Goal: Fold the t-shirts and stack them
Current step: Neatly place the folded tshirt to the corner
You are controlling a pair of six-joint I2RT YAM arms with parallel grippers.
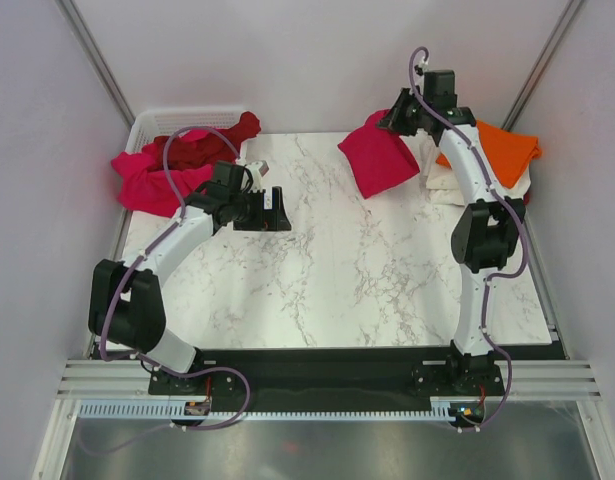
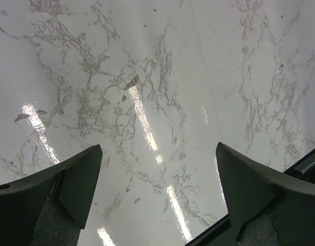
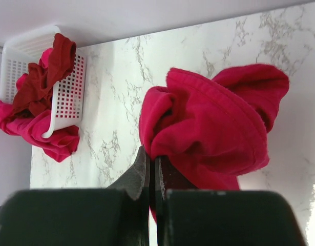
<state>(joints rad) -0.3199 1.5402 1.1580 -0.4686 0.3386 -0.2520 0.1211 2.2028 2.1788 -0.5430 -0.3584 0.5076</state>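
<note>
My right gripper point(image 1: 392, 122) point(image 3: 152, 154) is shut on an edge of the crimson red t-shirt point(image 1: 379, 155) point(image 3: 213, 123), which hangs bunched over the table's back right. An orange t-shirt point(image 1: 502, 150) lies folded on a cream-white one point(image 1: 447, 185) at the right edge. A magenta-pink t-shirt point(image 1: 152, 185) point(image 3: 39, 133) and a dark maroon one point(image 1: 202, 145) point(image 3: 49, 72) spill out of the basket at the back left. Over bare marble at the left, my left gripper point(image 1: 284, 212) point(image 2: 158, 148) is open with nothing between its fingers point(image 2: 80, 179).
The white plastic basket point(image 1: 157, 125) point(image 3: 65, 97) sits at the back left corner. The marble table point(image 1: 337, 270) is bounded by grey walls on both sides. Its dark edge point(image 2: 300, 164) shows at the lower right of the left wrist view.
</note>
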